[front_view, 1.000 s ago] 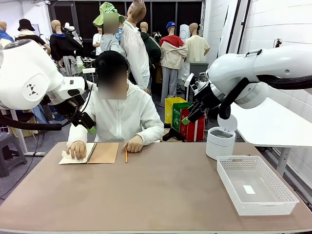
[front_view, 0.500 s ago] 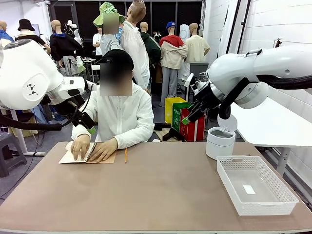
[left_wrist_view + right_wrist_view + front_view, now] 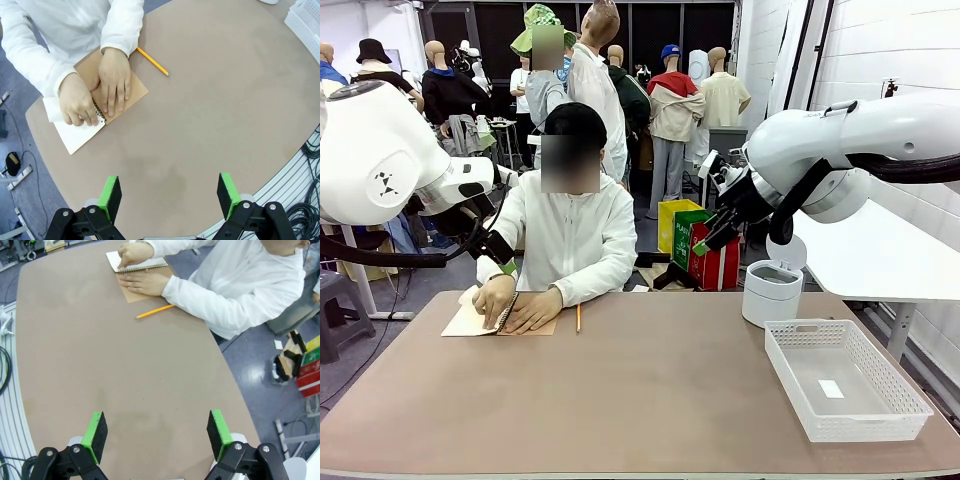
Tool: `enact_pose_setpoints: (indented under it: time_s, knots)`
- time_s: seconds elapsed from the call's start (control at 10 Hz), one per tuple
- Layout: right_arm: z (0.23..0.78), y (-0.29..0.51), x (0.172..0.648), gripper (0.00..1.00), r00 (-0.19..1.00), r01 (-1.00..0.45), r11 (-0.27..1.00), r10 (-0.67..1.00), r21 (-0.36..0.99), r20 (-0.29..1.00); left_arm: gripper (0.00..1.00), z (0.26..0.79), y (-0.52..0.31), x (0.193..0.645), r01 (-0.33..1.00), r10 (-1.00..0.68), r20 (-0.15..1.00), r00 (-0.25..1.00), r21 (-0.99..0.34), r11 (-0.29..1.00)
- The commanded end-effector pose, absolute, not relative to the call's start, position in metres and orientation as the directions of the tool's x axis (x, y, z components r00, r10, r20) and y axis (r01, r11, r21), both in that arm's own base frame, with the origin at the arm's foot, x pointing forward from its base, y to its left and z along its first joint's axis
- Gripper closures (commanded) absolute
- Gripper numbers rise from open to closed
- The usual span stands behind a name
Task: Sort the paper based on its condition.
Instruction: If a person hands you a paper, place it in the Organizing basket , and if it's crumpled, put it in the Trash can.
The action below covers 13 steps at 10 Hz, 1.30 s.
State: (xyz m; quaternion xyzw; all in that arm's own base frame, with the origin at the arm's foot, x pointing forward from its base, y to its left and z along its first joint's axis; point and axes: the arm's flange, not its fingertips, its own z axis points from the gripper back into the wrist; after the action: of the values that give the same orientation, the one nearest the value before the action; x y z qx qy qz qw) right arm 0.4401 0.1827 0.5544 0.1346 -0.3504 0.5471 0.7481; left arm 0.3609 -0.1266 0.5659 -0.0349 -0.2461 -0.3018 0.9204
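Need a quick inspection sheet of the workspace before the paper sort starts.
Surface: brown table, faint smudges.
Job's things: paper is a white page in the open notebook, under the person's hands; no loose sheet or ball seen.
Clutter: pencil beside the notebook; white basket and white round bin on the robot's right.
Grippers: left gripper and right gripper above the table, jaws open, holding nothing.
Cables: bundle off the table edge.
Surroundings: person seated at the far side.

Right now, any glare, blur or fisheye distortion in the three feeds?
Front view: even light, sharp, no glare on the table. Left wrist view: fisheye bends the table edge; notebook sharp. Right wrist view: same bending, pencil crisp, glare on the floor.
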Motion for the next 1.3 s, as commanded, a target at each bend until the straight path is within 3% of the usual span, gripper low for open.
enact_pose_setpoints:
  time_s: [0.0, 1.2]
  knots:
    - [0.5546, 0.1823, 0.4403, 0.0, 0.156, -0.913, 0.365, 0.724, -0.181, 0.672, 0.0, 0.5669, -0.1257, 0.3607, 0.574, -0.537, 0.478, 0.696, 0.08, 0.815]
    - [0.5546, 0.1823, 0.4403, 0.0, 0.156, -0.913, 0.365, 0.724, -0.181, 0.672, 0.0, 0.5669, -0.1257, 0.3607, 0.574, -0.537, 0.478, 0.696, 0.08, 0.815]
